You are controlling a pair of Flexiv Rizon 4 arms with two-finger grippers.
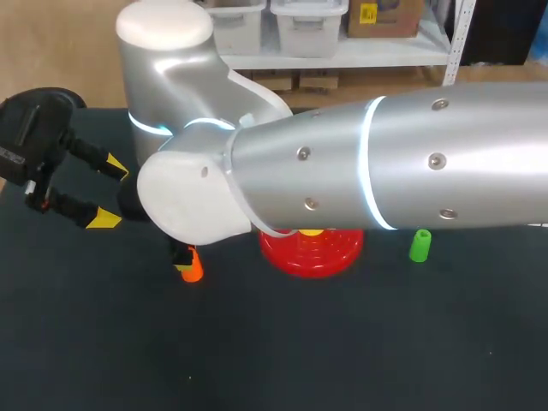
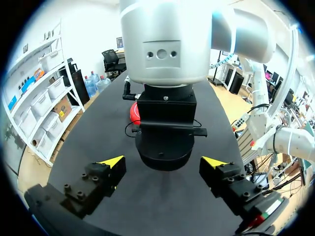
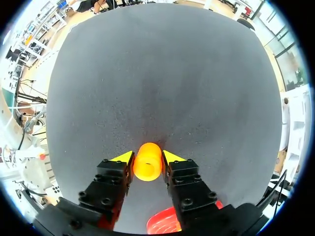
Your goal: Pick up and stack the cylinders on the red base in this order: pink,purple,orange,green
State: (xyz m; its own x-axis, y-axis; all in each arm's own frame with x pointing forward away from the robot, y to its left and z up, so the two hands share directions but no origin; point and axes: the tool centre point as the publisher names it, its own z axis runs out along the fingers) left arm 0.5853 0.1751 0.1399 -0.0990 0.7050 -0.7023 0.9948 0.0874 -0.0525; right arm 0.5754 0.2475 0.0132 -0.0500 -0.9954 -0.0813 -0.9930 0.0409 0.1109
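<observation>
Clenching the orange cylinder from both sides in the right pincer at about 9 o'clock of the red base, so probably working on the third piece; leaving the green cylinder waiting at 3 o'clock, pink and purple out of sight, possibly under the arm. Seemingly standing upright, long axis vertical, rounded end pointing up. Holding the left pincer released farther out at 9 o'clock.

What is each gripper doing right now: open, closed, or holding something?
Left gripper: jaws open, holding nothing.
Right gripper: jaws closed on the orange cylinder.
</observation>
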